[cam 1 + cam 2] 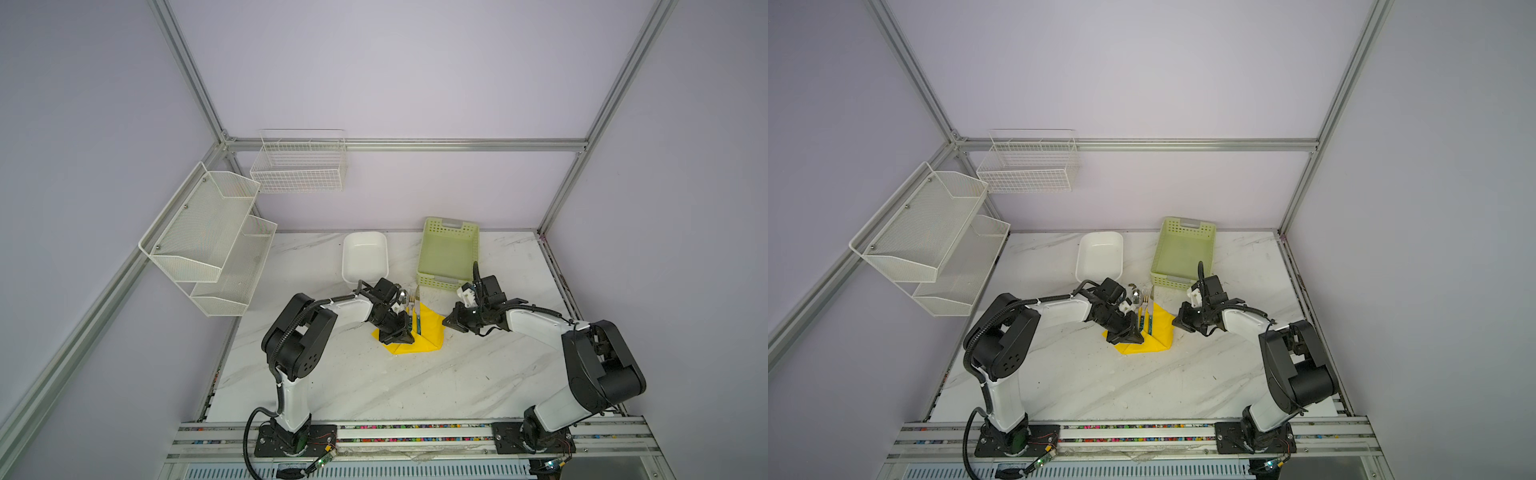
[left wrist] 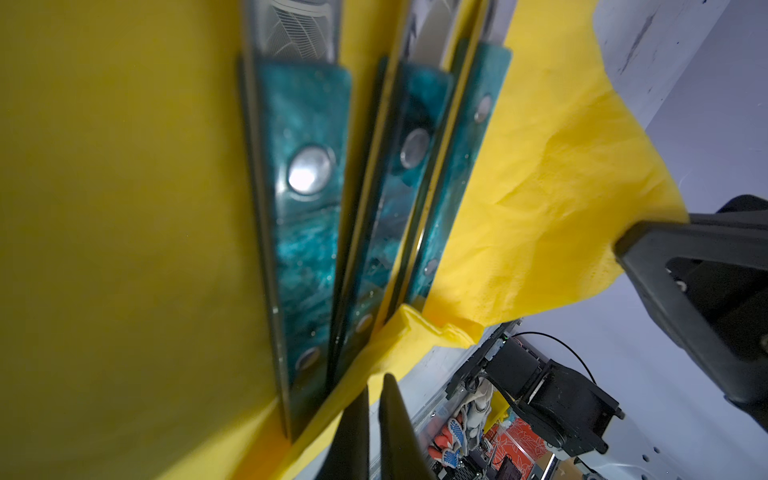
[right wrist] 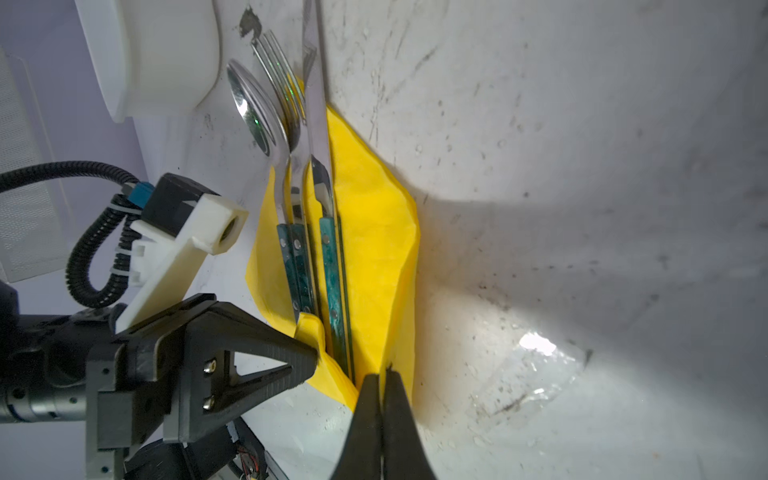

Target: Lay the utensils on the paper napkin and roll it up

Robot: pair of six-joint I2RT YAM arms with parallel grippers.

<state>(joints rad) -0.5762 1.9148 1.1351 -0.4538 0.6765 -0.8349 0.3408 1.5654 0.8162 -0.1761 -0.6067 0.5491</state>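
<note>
Spoon (image 3: 253,112): 1
Fork (image 3: 278,70): 1
Knife (image 3: 318,104): 1
Napkin (image 3: 374,232): 1
Basket (image 1: 436,282): 1
Tub (image 1: 365,237): 1
Wall racks (image 1: 208,237) (image 1: 299,166): 2
Arms (image 1: 299,345) (image 1: 598,365): 2

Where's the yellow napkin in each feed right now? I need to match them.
Top view: paper napkin mid-table, nearer than the green basket.
Top view: paper napkin, same place.
Left wrist: paper napkin fills most of the frame.
Right wrist: paper napkin, centre of frame.
Shared landmark: the utensils, teal handles lying on it.

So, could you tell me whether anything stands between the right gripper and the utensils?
Nothing visible does: only bare paper napkin lies between the right gripper and the utensils. The left gripper sits on their other side, at the handle ends.
</note>
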